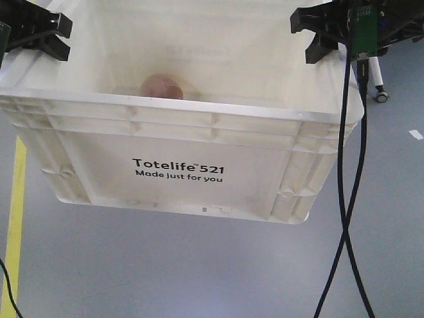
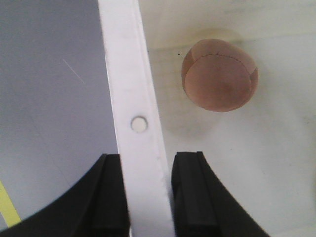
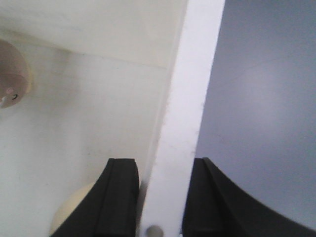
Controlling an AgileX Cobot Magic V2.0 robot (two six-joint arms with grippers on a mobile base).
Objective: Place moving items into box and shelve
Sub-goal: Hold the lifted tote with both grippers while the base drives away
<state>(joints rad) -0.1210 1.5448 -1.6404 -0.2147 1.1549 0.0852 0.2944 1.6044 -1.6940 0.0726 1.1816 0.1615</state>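
Grey floor (image 1: pixel 199 265) lies under the box (image 1: pixel 179 146), which hangs lifted, a pink ball (image 1: pixel 163 86) inside; at your left wrist, the left gripper (image 2: pixel 148 165) is closed on its edge; at your right wrist, the right gripper (image 3: pixel 165 168) clamps the opposite edge, near a cream object (image 3: pixel 74 215); packing seems done, shelving remains.

Front view: the near rim of the box (image 1: pixel 199 111) hides the lower part of the pinkish ball (image 1: pixel 163 86), and the box floor is out of sight. Raised lettering (image 1: pixel 199 53) on the far inner wall is too faint to read. The left gripper (image 1: pixel 61 38) and right gripper (image 1: pixel 310 38) are both cropped by the top edge. Right wrist view: the pinkish ball (image 3: pixel 9 79) is cut by the left edge. A cream round object (image 3: pixel 74 217) sits mostly behind the inner finger (image 3: pixel 118 197); can't identify it. The cables (image 1: pixel 348 218) run off the bottom.
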